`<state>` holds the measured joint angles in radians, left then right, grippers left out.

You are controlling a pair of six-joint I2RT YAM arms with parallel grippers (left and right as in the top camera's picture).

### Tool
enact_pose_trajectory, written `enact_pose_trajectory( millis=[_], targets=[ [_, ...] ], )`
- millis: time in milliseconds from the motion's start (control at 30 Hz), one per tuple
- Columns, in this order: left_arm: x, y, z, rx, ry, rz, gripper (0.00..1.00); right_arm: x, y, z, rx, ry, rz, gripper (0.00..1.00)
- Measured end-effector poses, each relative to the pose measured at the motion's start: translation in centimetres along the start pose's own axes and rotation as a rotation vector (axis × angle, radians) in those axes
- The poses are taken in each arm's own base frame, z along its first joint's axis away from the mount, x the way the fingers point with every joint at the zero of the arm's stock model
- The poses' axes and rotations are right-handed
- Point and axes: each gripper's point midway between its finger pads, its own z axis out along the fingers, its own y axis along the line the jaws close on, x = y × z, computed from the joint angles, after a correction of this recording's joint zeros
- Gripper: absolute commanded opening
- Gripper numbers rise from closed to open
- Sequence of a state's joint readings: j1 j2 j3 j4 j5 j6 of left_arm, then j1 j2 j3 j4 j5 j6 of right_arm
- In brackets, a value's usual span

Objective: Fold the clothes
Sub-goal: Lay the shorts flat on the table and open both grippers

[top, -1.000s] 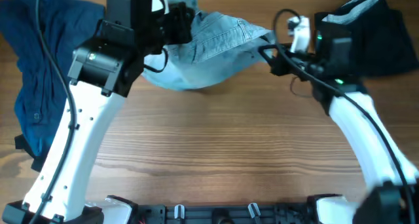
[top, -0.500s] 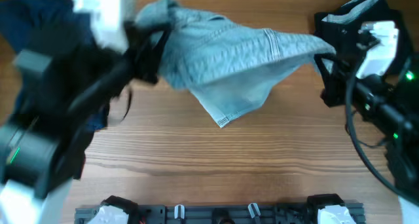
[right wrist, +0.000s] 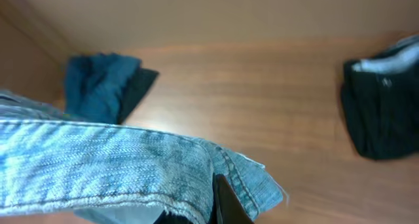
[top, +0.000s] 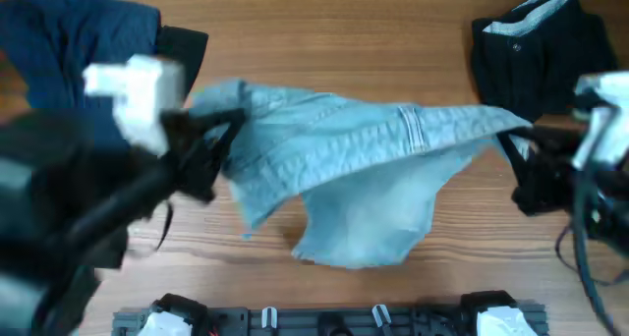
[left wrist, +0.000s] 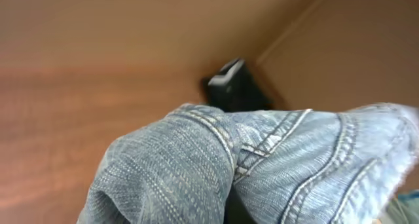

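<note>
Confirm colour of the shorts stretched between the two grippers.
Pale blue: faded denim shorts, lighter on the hanging underside. Shows best in the overhead view.

Pale-blue faded denim shorts [top: 364,159] are strung out between my left gripper [top: 214,144] and right gripper [top: 513,147], both pinched on the waistband edge. The belt loops are up top and the rest sags in a loose rumpled flap toward the near side. The navy garment [top: 69,36] is crumpled in the far left corner with a black piece [top: 187,43] poking out beside it. The black garment [top: 536,46] lies far right, pale lining showing
</note>
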<state>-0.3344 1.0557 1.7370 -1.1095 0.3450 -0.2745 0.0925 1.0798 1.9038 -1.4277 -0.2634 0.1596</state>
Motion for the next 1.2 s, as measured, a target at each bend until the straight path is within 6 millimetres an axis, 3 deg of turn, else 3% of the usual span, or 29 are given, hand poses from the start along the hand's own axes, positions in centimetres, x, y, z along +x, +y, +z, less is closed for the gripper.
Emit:
enact_pose_trajectory(
  millis=[100,267,300,333,367,433,600,667,700,733,833,900,1000,1067,1133,1200],
  targets=[
    [1.4,3.3,5.9,-0.088,0.16,-0.062,0.04,-0.1,-2.2,4.6,0.071,0.123,0.027,0.04],
    [4.6,9.4,15.3,-0.231,0.371,-0.133,0.04,0.0,-6.6,16.1,0.157,0.332,0.052,0.04],
    [5.1,10.4,16.8,-0.252,0.396,-0.142,0.04,0.0,-7.3,18.4,0.163,0.353,0.051,0.04],
    [5.6,11.8,18.8,-0.276,0.415,-0.149,0.04,0.0,-7.7,19.5,0.164,0.361,0.049,0.04],
    [6.0,12.7,20.3,-0.288,0.424,-0.152,0.04,0.2,-8.8,22.8,0.172,0.383,0.051,0.04],
    [6.3,14.6,23.4,-0.307,0.42,-0.15,0.04,-0.5,-10.1,27.3,0.171,0.35,0.042,0.04],
    [6.3,18.0,29.8,-0.318,0.35,-0.132,0.04,-1.2,-12.4,34.7,0.168,0.279,0.027,0.04],
    [5.7,18.8,31.8,-0.309,0.299,-0.116,0.04,-1.5,-13.0,36.7,0.168,0.249,0.021,0.05],
    [5.2,19.3,33.0,-0.304,0.262,-0.105,0.65,-1.5,-13.4,38.1,0.168,0.232,0.021,0.04],
    [5.0,19.8,34.0,-0.303,0.237,-0.097,1.0,-1.3,-13.7,38.8,0.171,0.232,0.026,0.1],
    [4.6,21.4,37.2,-0.299,0.159,-0.075,1.0,-0.1,-14.7,41.6,0.179,0.235,0.059,0.2],
    [6.0,22.8,37.1,-0.335,0.204,-0.094,1.0,0.6,-15.0,42.2,0.182,0.25,0.073,0.22],
    [8.8,25.5,34.3,-0.421,0.344,-0.166,1.0,0.7,-14.9,42.1,0.183,0.255,0.078,0.27],
    [11.8,27.6,30.2,-0.512,0.508,-0.256,1.0,1.2,-15.0,42.0,0.187,0.275,0.085,0.35],
    [13.2,29.6,26.7,-0.578,0.6,-0.329,1.0,1.3,-15.0,41.9,0.186,0.282,0.079,0.44],
    [13.8,31.0,24.8,-0.611,0.639,-0.359,1.0,1.6,-15.0,41.8,0.187,0.294,0.075,0.55]
  ],
)
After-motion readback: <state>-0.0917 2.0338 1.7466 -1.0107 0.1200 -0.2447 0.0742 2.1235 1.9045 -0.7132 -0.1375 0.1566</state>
